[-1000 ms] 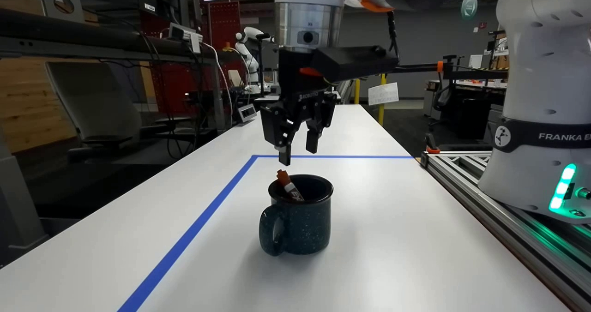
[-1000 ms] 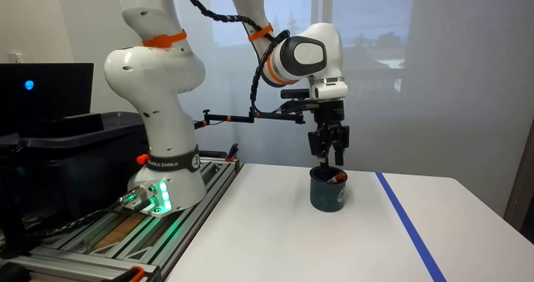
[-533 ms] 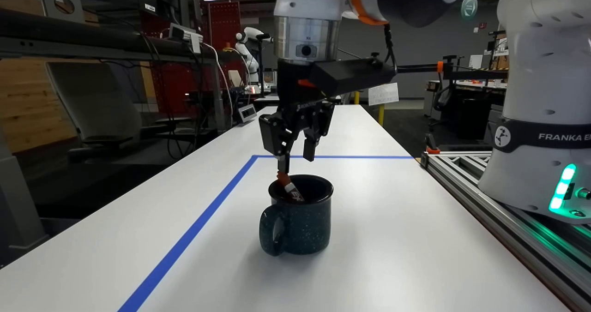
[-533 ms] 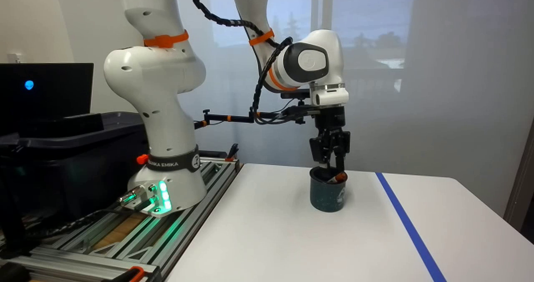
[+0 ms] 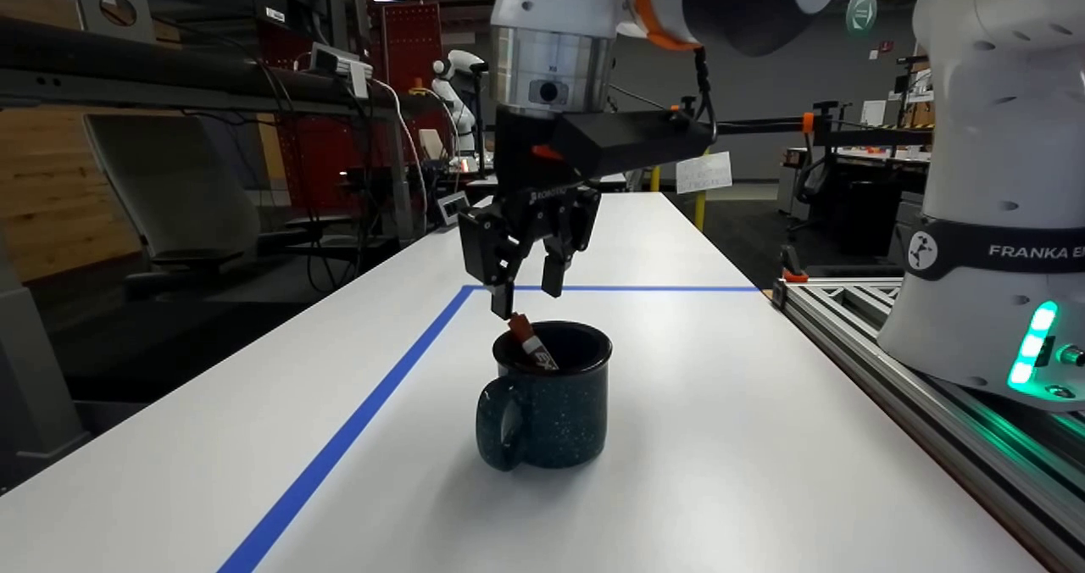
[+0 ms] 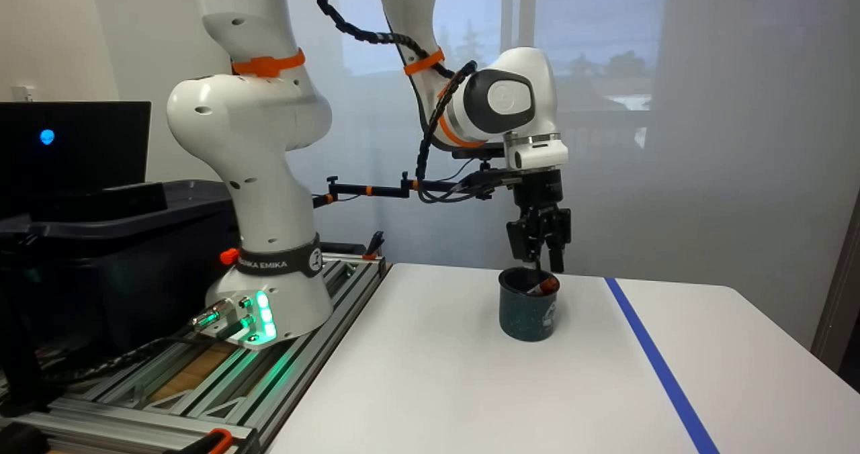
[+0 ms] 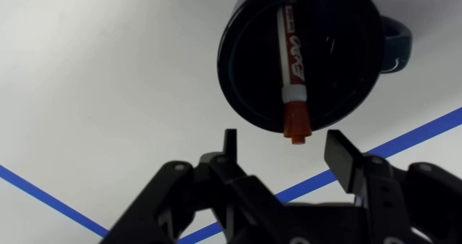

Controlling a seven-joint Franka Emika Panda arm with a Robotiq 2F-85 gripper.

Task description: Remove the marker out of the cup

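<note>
- Robotiq gripper (image 7: 282,141): fingers apart, holding nothing.
- Red Expo marker (image 7: 293,52) leans in speckled mug (image 5: 566,425), just below us; cap (image 7: 297,118) points at our finger gap.
- Its axis crosses our closing line; we likely descend, then pinch.

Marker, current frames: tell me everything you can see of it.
The marker reads Expo and looks plastic: red and white barrel, pale collar, reddish cap on, ending in a nub. It tilts inside the cup, cap end up and past the rim, apparently leaning there. The open gripper appears clear of it.
</note>
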